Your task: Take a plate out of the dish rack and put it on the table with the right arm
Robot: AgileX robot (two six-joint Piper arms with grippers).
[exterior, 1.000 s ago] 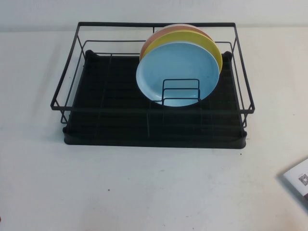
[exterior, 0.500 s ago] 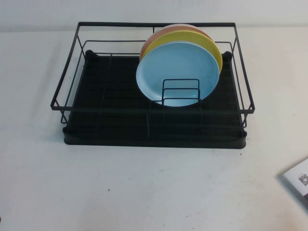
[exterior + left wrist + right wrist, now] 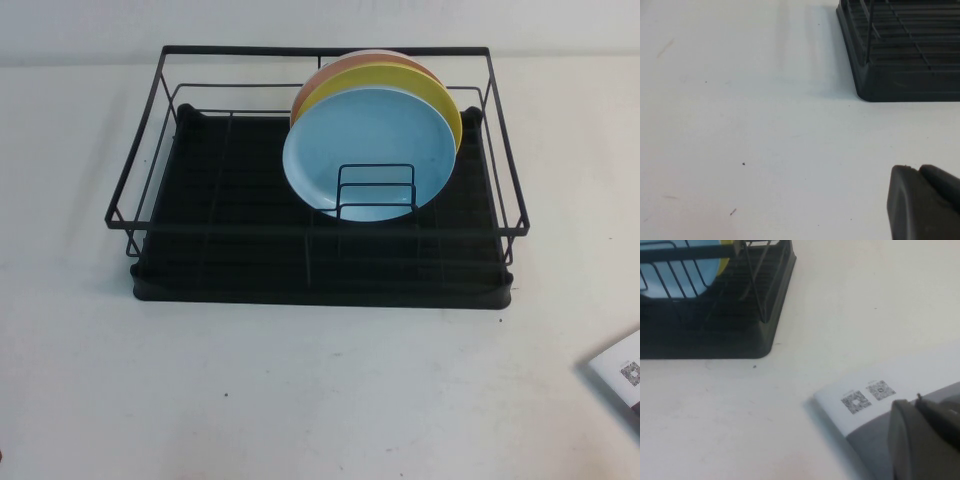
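Observation:
The light-blue plate (image 3: 368, 150) stands on edge in the black wire dish rack (image 3: 320, 285), leaning in front of a yellow plate (image 3: 443, 100) and an orange plate (image 3: 325, 75), behind the small wire holder (image 3: 376, 166). Neither arm shows in the high view. My right gripper (image 3: 916, 402) is shut and empty, low over the white table (image 3: 300, 390), off the rack's front right corner (image 3: 760, 340); part of the blue plate (image 3: 685, 270) shows there. My left gripper (image 3: 917, 170) is shut and empty over the table, off the rack's front left corner (image 3: 890, 85).
A white and grey card with QR codes (image 3: 620, 372) lies on the table at the right front, directly under my right gripper in the right wrist view (image 3: 860, 400). The rack's tall wire sides (image 3: 505, 130) surround the plates.

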